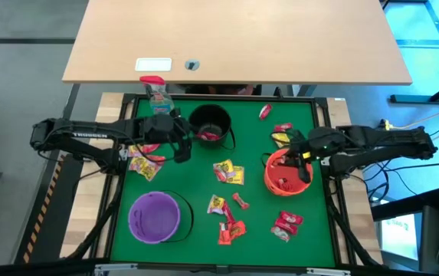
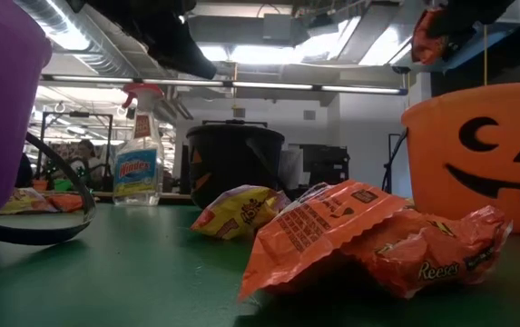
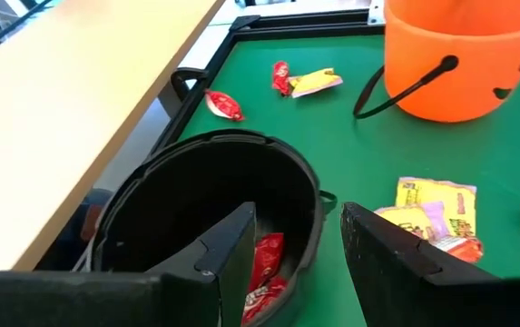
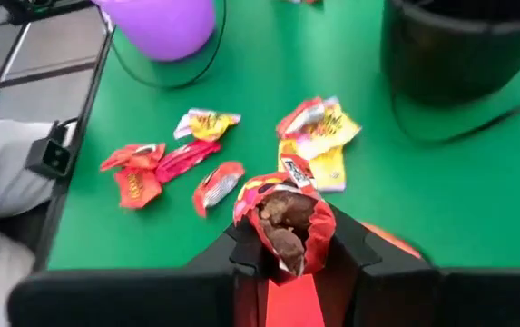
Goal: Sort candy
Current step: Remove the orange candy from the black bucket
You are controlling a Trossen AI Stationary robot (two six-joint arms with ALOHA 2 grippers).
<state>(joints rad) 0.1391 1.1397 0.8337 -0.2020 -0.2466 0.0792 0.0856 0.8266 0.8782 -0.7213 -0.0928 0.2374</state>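
Red candy (image 4: 284, 222) pinched in right pincer (image 4: 298, 247) over orange bucket (image 1: 286, 172), left pincer (image 3: 298, 243) spread.

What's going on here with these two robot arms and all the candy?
They're sorting wrapped candy into buckets on a green table. The left gripper hangs open over the black bucket, which already has red packets in it. The right gripper is shut on a red candy packet above the orange pumpkin bucket. More candy lies loose on the table, and the purple bucket looks empty.
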